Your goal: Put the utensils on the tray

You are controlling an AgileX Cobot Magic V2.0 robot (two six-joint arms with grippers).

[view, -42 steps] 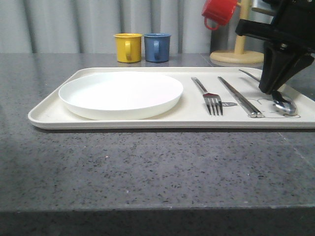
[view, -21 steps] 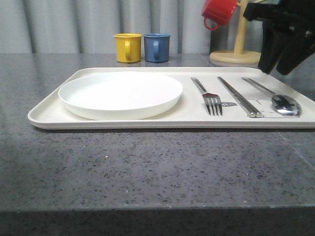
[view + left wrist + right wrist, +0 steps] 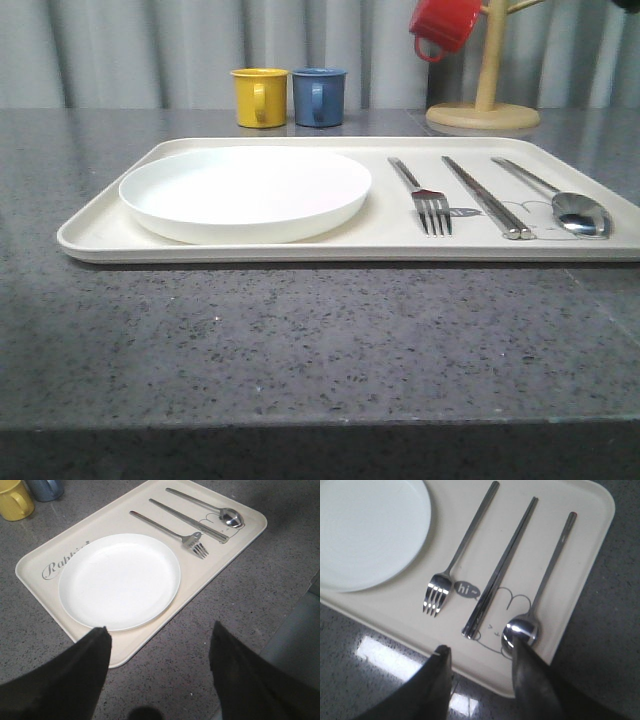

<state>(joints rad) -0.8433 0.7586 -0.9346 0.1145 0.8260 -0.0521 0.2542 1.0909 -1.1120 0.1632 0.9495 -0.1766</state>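
Observation:
The cream tray (image 3: 110, 232) (image 3: 125, 650) (image 3: 580, 585) lies on the dark counter. On its right part lie the silver utensils side by side: fork (image 3: 426, 198) (image 3: 176, 532) (image 3: 454, 566), chopsticks (image 3: 488, 198) (image 3: 190, 522) (image 3: 501, 568) and spoon (image 3: 572, 206) (image 3: 210, 509) (image 3: 540, 594). My right gripper (image 3: 481, 652) hangs open above the tray's near edge, well above the spoon's bowl, holding nothing. My left gripper (image 3: 157, 632) is open and empty, high over the counter by the tray's edge beside the plate.
A round white plate (image 3: 245, 192) (image 3: 119, 581) (image 3: 365, 530) fills the tray's left half. A yellow cup (image 3: 260, 96) (image 3: 14, 500) and a blue cup (image 3: 319, 96) (image 3: 46, 488) stand behind the tray. A red cup (image 3: 445, 24) hangs on a wooden stand (image 3: 484, 112) at the back right.
The right gripper has risen from the spoon on the tray and left the front view. The spoon stays flat on the tray.

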